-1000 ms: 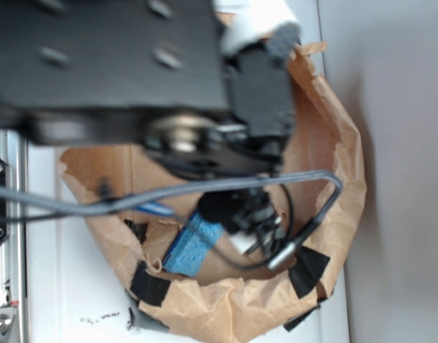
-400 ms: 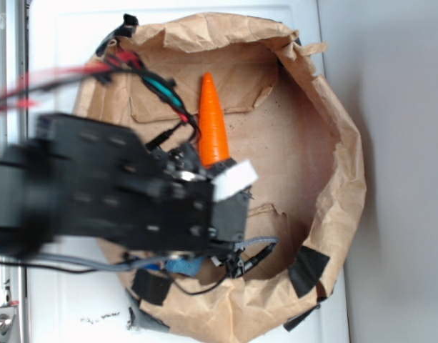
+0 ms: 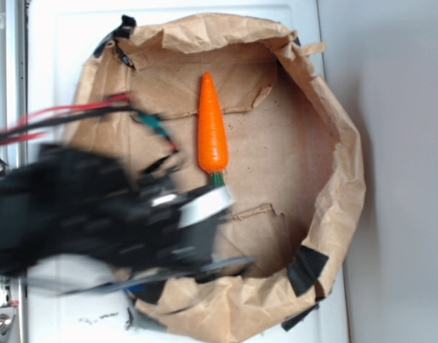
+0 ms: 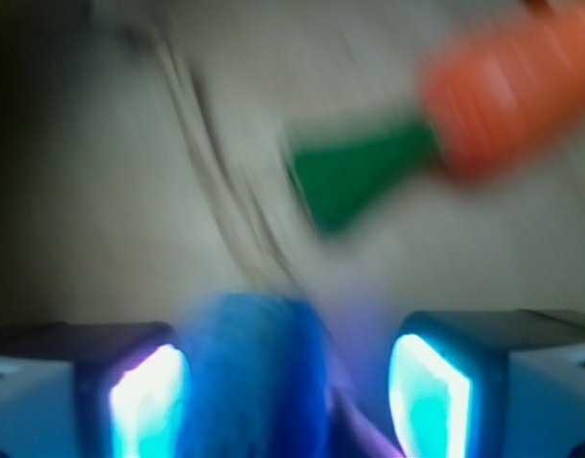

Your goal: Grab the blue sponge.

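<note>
Sponge (image 4: 249, 372) fills the gap between the two fingers (image 4: 144, 401) in the wrist view, a smeared deep-blue lump leaning toward the left one; whether the fingers are pressing it I cannot tell. A second ago the arm (image 3: 90, 221) stood over the far side of the carrot (image 3: 212, 132); it has swung to the near side, carrying the gripper (image 4: 282, 382) along. Since the sponge went with it, the grab likely holds.

White tabletop (image 3: 61, 64) under even, diffuse light; plain grey surface (image 3: 397, 171) along right edge; metal rail (image 3: 11, 71) at left.
</note>
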